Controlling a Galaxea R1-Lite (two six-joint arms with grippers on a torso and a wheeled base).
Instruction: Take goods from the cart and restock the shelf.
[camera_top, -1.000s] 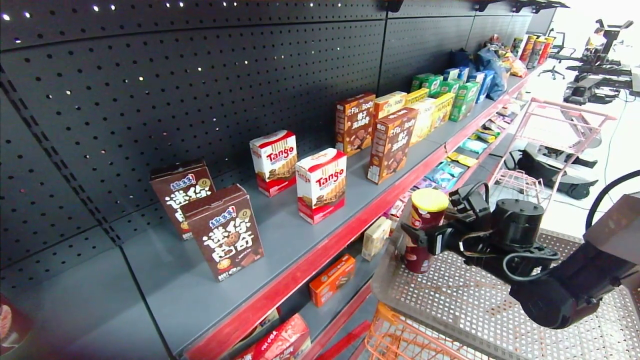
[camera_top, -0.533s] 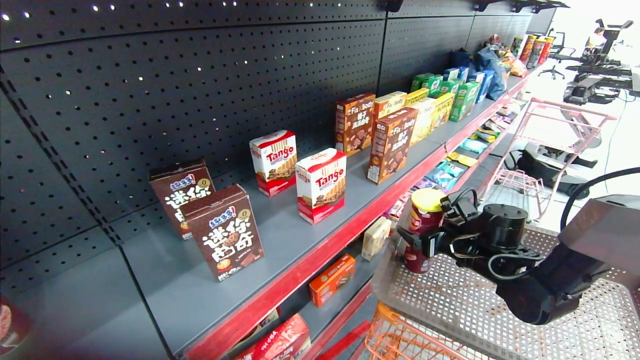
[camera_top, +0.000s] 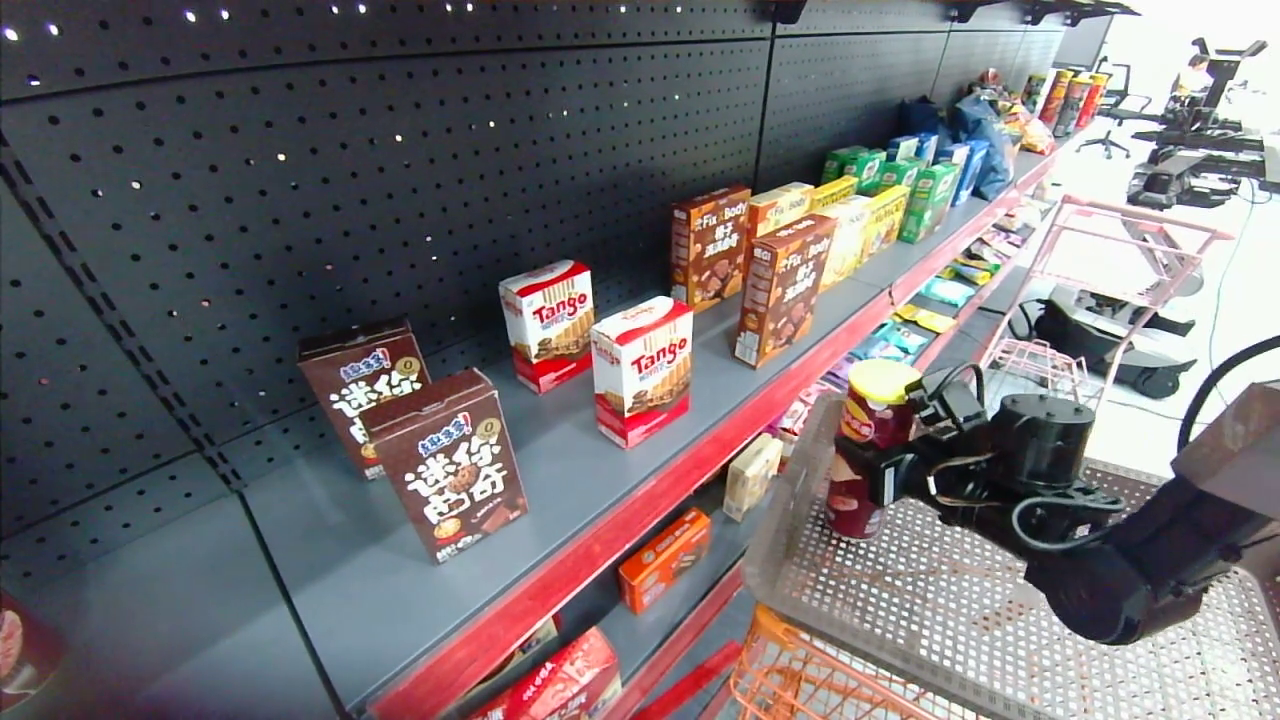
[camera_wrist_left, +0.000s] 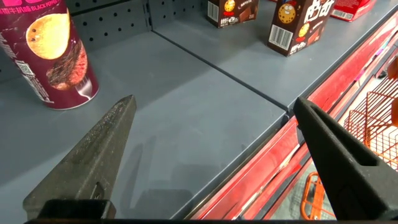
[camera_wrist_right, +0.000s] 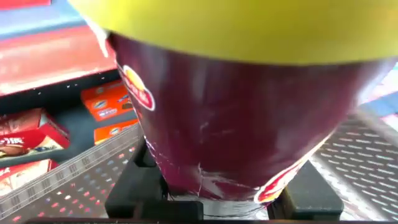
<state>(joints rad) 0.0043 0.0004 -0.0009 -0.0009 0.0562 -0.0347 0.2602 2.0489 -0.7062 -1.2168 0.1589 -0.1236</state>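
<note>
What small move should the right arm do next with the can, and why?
Probably lift it higher. The right gripper is shut on the can, whose base is low by the cart tray, under the shelf's red edge; it should clear that edge first.

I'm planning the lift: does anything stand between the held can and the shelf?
The cart tray's raised side does. The can, in the right gripper above the cart, is beside the shelf. The white box and the brown box stand further in, with bare shelf between them.
</note>
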